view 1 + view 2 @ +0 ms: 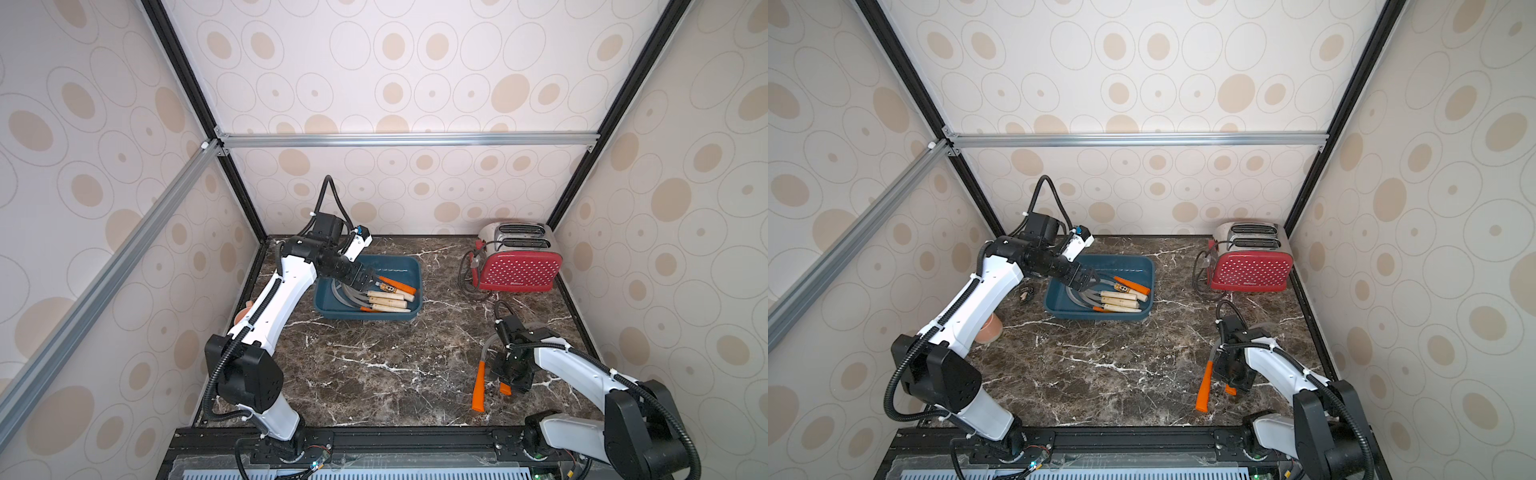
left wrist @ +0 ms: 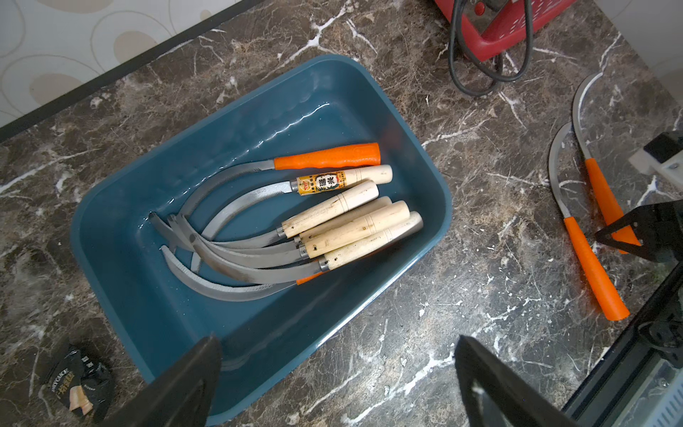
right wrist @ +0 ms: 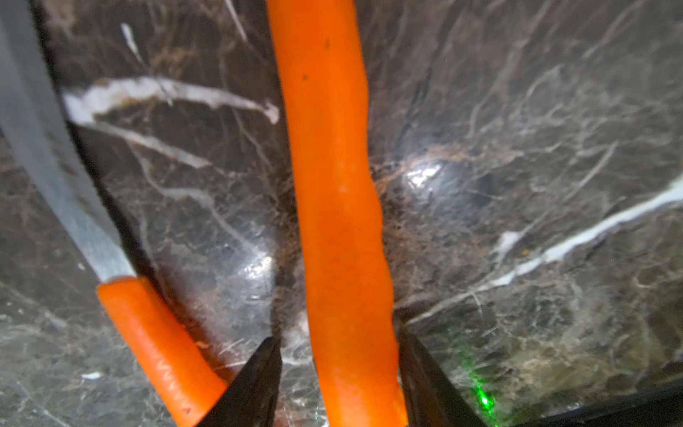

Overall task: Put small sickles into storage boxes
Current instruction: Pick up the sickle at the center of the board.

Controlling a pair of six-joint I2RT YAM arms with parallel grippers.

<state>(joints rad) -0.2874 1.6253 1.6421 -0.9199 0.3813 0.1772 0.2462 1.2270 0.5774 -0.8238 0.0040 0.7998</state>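
Several small sickles (image 1: pixel 386 299) (image 1: pixel 1121 300) (image 2: pixel 347 222), most with pale wood handles and two with orange ones, lie in the teal storage box (image 1: pixel 365 319) (image 1: pixel 1100 318) (image 2: pixel 148 314). My left gripper (image 1: pixel 368 282) (image 1: pixel 1090 279) (image 2: pixel 338 369) hangs open over the box's near-left part, holding nothing. Two orange-handled sickles (image 1: pixel 480 386) (image 1: pixel 1204 388) (image 2: pixel 591 266) lie on the marble at the front right. My right gripper (image 1: pixel 505 380) (image 1: pixel 1231 380) (image 3: pixel 338 334) is down on the table, its jaws straddling one orange handle (image 3: pixel 332 185). A gap shows on one side. The other handle (image 3: pixel 155 332) lies just outside.
A red dotted toaster (image 1: pixel 519 270) (image 1: pixel 1250 270) with a looped black cord (image 1: pixel 465 274) stands at the back right. A black snack packet (image 1: pixel 1025 294) (image 2: pixel 79 384) and a pinkish cup (image 1: pixel 990 328) sit left of the box. Patterned walls enclose three sides.
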